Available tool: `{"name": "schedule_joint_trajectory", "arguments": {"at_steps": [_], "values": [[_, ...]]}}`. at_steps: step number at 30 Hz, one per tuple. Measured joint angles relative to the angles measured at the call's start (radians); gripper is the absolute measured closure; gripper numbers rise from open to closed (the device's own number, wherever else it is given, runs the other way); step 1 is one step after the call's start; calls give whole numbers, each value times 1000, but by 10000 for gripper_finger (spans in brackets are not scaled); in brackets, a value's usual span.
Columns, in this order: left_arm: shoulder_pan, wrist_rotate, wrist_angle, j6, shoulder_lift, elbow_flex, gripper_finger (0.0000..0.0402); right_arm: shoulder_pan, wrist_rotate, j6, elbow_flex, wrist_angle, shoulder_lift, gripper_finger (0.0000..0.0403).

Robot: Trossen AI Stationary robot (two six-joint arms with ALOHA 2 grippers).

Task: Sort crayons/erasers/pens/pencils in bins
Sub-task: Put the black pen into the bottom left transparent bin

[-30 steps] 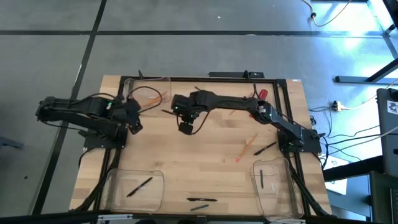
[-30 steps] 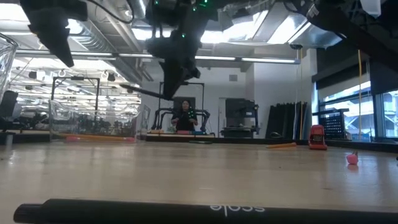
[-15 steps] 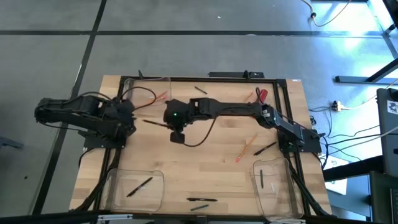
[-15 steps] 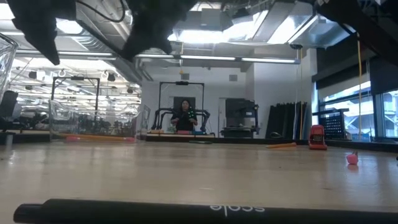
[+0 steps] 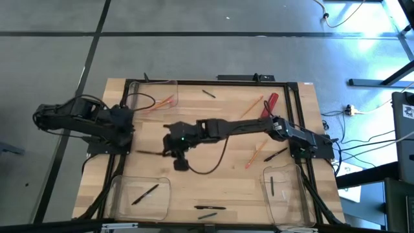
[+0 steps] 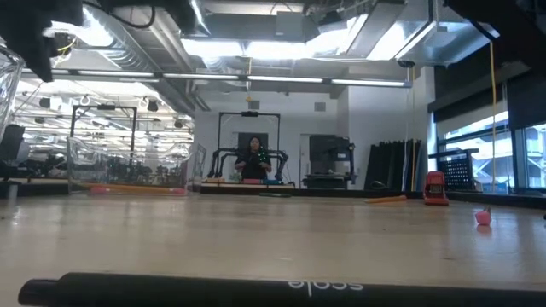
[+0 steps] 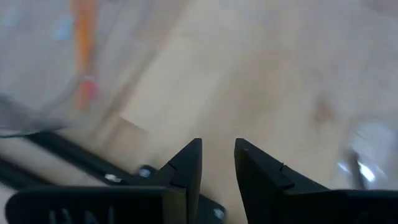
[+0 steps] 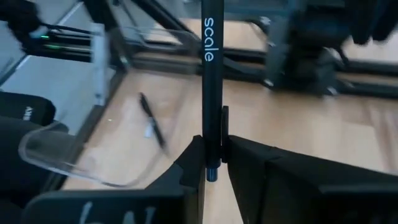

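Right wrist view shows the right gripper (image 8: 211, 163) pinching a thin black pen (image 8: 211, 74), likely bound for the clear plastic bin (image 8: 93, 165) at lower left. The left gripper (image 7: 217, 163) is slightly open and holds nothing.

Pale wood table (image 5: 213, 181) with visible plank seams and a smooth, faintly shiny finish. Clear glossy plastic bins (image 5: 139, 197), see-through with bright rims. Matt black pen (image 8: 211, 74) with white lettering, between matt black plastic-looking fingers (image 8: 186, 174); orange pencils (image 5: 253, 107) in painted wood.

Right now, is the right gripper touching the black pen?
Touching. The right wrist view shows the right gripper shut on the black pen, its fingers pressed against the barrel.
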Motion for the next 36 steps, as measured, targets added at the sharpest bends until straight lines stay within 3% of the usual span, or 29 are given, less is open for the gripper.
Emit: {"name": "schedule_joint_trajectory", "arguments": {"at_steps": [6, 11, 21, 36], "values": [[0, 215, 29, 100, -75, 0, 314, 50, 0, -13, 0, 23, 0, 348], [0, 291, 70, 171, -154, -1, 314, 71, -2, -12, -23, 110, 8, 347], [0, 291, 117, 231, -261, -1, 314, 65, -14, -13, -25, 216, 108, 347], [0, 286, 132, 256, -270, -1, 314, 37, -287, 108, -24, 474, 257, 347]]}}
